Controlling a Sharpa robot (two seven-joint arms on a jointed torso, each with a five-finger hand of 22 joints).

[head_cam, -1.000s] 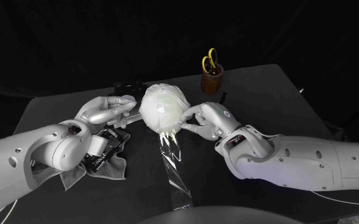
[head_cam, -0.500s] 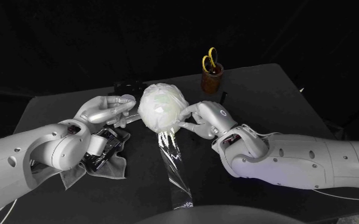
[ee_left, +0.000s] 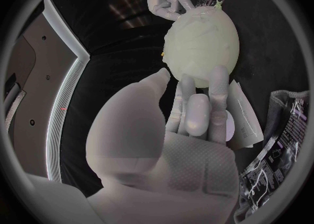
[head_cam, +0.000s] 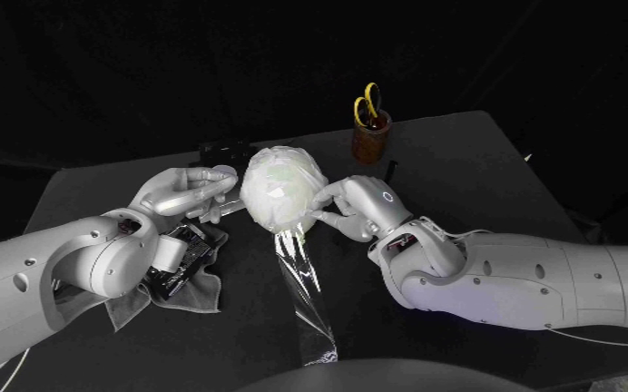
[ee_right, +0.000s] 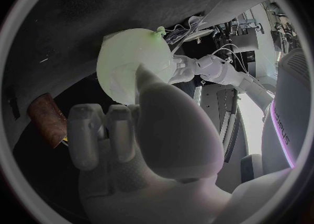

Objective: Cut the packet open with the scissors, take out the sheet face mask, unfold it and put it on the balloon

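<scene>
The scissors [head_cam: 367,104] hide their blades inside the brown holder [head_cam: 370,141].

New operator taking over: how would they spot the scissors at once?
Start at the black table and go to its far edge, beyond the right hand. A brown cup stands there, and the scissors stick up out of it. Their yellow loop handles stand out from everything around them.
</scene>
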